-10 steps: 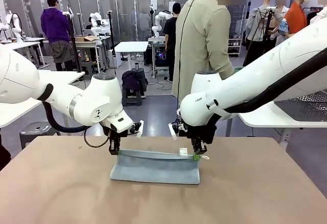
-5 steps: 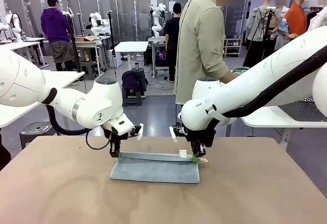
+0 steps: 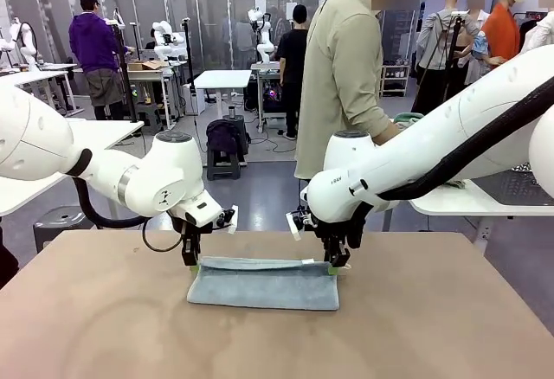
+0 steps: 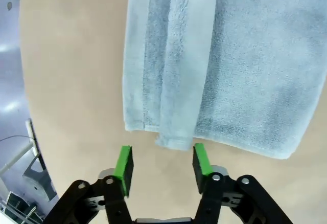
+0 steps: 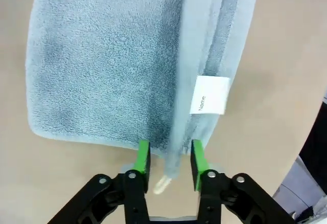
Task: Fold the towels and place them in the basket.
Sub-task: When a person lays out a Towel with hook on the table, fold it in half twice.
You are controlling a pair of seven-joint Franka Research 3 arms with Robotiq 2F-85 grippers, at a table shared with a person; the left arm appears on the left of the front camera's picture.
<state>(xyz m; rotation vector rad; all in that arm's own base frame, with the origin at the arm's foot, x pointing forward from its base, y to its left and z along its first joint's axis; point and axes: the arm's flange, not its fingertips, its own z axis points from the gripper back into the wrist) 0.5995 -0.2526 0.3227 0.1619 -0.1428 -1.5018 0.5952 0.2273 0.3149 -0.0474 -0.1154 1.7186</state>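
The light blue-grey towel [image 3: 262, 284] lies folded lengthwise on the tan table [image 3: 415, 327], its far edge still slightly raised. My left gripper [image 3: 192, 261] stands over the towel's far left corner, open, with the towel [image 4: 219, 65] just beyond its green pads [image 4: 124, 165]. At the far right corner my right gripper [image 3: 333, 265] is open too, the folded edge [image 5: 176, 132] lying loosely between its pads [image 5: 143, 155], near the white label [image 5: 209, 95]. The dark mesh basket [image 3: 526, 187] sits on the white side table at right. A bit of mint green cloth [image 3: 409, 119] shows by the person's hand.
A person in a beige shirt [image 3: 342, 67] stands just beyond the table's far edge, side on. A white side table [image 3: 450, 202] stands at the right. The tan tabletop is bare in front of and beside the towel.
Both grippers have opened and let go of the towel's far edge, which has sagged a little but is still slightly raised. The arms have barely moved.
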